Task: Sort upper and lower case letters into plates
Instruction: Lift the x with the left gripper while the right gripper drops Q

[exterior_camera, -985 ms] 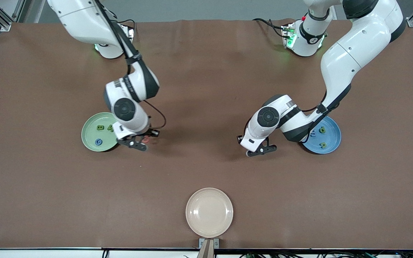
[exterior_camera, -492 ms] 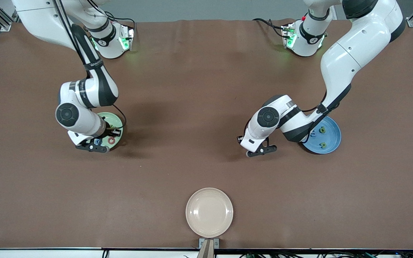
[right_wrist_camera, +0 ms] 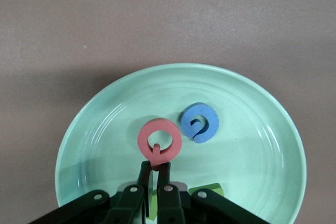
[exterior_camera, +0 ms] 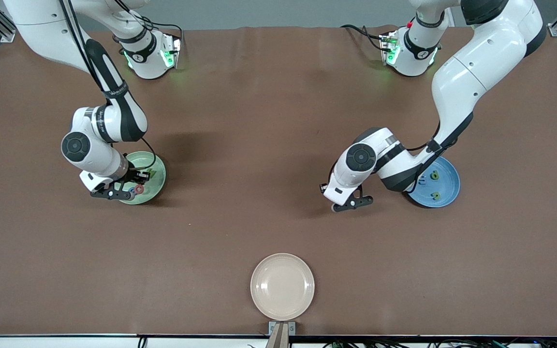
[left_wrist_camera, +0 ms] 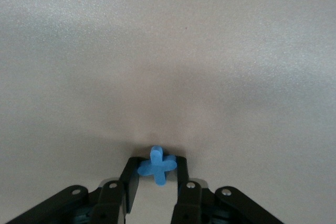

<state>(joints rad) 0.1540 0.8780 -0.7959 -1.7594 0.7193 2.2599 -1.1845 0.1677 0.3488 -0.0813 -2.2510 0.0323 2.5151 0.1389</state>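
— Gripping the pink Q, the right claw hangs over the green plate!
— And the left claw pinches the blue x at the counter.

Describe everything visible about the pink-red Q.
The pink-red Q is a small flat ring with a short tail, matte and foam-like in look. The right gripper is shut on that tail, its fingers pinching it from both sides, so the ring stands out past the fingertips. It hangs over the pale green plate; whether it touches the plate cannot be told. A blue G lies on the plate close beside it, apart from it. In the front view the Q shows over the plate's part nearer the camera.
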